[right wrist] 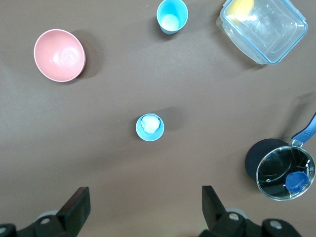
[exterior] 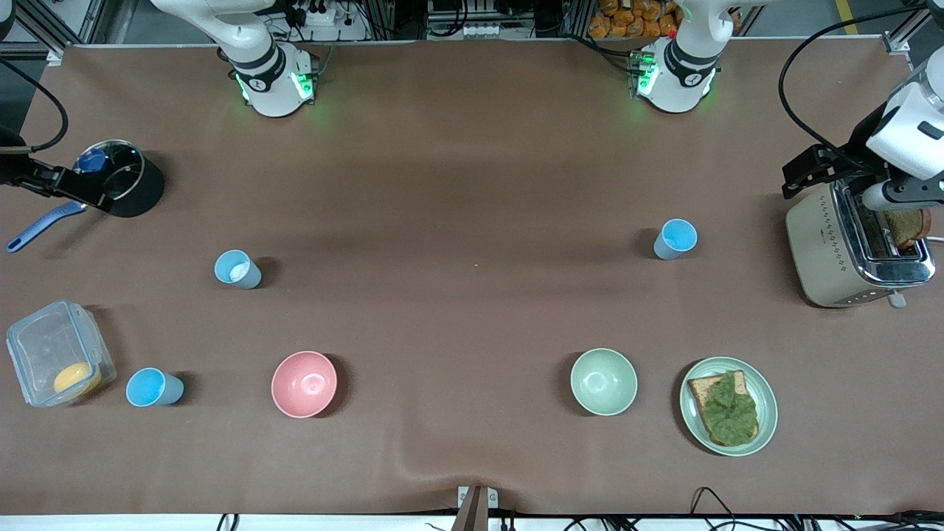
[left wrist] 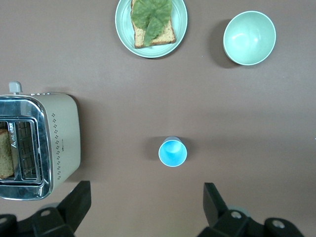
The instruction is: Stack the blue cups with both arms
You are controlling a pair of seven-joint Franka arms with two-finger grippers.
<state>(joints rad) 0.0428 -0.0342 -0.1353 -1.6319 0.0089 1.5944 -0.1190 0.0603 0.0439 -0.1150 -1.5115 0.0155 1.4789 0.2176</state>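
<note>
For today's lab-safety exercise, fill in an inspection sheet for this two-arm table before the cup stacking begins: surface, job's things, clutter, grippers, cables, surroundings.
Surface: brown table cover, one ripple at the edge nearest the front camera.
Job's things: three blue cups, all upright and apart: one near the toaster, one toward the right arm's end, one beside the clear box.
Clutter: pink bowl, green bowl, plate of toast, black pot.
Grippers: left gripper open, above its cup; right gripper open, above the middle cup.
Cables: black cable looping over the table corner.
Surroundings: equipment beyond the far edge.
</note>
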